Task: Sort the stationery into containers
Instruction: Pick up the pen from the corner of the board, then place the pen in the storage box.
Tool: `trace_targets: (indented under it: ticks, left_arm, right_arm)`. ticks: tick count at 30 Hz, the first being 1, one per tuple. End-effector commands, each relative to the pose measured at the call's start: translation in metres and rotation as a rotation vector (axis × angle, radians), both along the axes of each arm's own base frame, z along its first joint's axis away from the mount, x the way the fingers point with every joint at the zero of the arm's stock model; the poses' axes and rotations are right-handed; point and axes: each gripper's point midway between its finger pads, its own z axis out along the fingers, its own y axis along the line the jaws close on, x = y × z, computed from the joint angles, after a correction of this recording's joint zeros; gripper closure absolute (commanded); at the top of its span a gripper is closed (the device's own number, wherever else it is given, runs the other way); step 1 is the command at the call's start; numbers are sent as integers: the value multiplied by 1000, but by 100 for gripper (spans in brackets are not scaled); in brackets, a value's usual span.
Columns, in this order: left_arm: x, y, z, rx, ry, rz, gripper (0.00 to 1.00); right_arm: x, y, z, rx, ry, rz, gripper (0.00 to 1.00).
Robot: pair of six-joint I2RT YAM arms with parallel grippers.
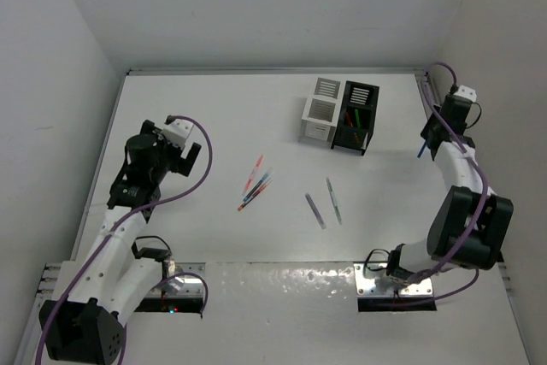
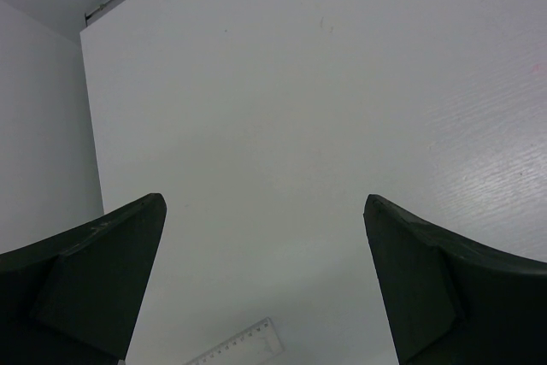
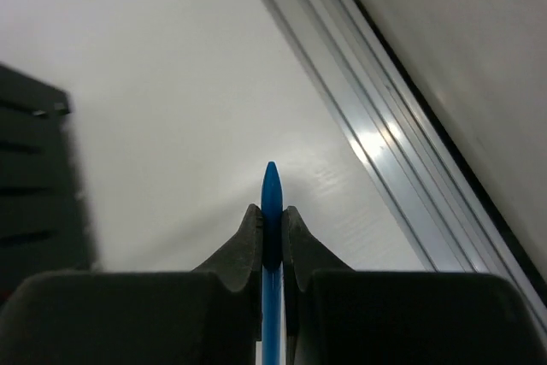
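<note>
Now my right claw (image 3: 271,215) is clamped on a blue pen (image 3: 271,203). In the right wrist view the two fingers press on the barrel from both sides, and the pointed end sticks out a little beyond the tips. The pen's long axis runs along my fingers, not across them. In the top view this claw is at the right side of the frame, above the table (image 1: 214,108) and near its right edge, and the pen shows as a short blue line under it.

What matters for the coming move is the direction. The black container (image 1: 357,117) stands to the left of my right claw in the top view and a little higher in the frame, with the white container (image 1: 323,110) touching its far side. In the wrist view the black one is only a dark wall at the left edge. I judge that I must carry the pen leftward, bring it over an open top and turn it upright before I let go.

My left claw (image 2: 263,203) is wide apart and holds nothing, over bare table at the left of the frame. The red and blue pens (image 1: 255,182), a purple pen (image 1: 315,210) and a greenish pen (image 1: 333,200) lie in the middle, between both arms. My right arm is clearly nearer to the containers.
</note>
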Motion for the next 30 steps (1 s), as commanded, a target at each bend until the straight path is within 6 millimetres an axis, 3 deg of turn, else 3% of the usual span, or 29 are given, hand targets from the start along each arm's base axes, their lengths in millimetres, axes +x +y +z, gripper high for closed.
trace_targets:
  ticks: [1,3,5,6,7,8,11,13,14,17,25,30]
  left_arm:
    - [4,0,27,-36,-89,9,0]
    - [4,0,27,-42,-93,10,0]
    - [3,0,26,-44,-91,9,0]
    - [3,-1,26,-47,-91,9,0]
    - [3,-1,24,-47,-88,9,0]
    - [2,-1,25,-55,-93,10,0]
    - [1,-3,21,-68,-90,3,0]
    - [0,-4,21,-76,-92,3,0]
    - [0,-5,21,-76,-93,1,0]
    - [-2,-3,20,-74,-95,10,0]
    - [-6,1,17,-72,-87,28,0]
    - [-7,1,14,-70,-84,31,0]
  right_arm:
    - [24,23,48,-90,-119,150,100]
    - [36,47,74,-126,-170,237,100]
    - [44,77,124,-196,-297,354,100]
    - [49,88,131,-195,-329,389,100]
    - [51,98,159,-236,-409,429,100]
    - [55,119,172,-237,-456,498,100]
    - [64,158,201,-258,-558,615,100]
    - [74,167,205,-284,-597,643,100]
    - [77,188,204,-280,-609,690,100]
    - [94,212,193,-297,-602,724,100]
    - [124,240,171,-340,-623,735,100]
    - [129,232,134,-347,-571,715,100]
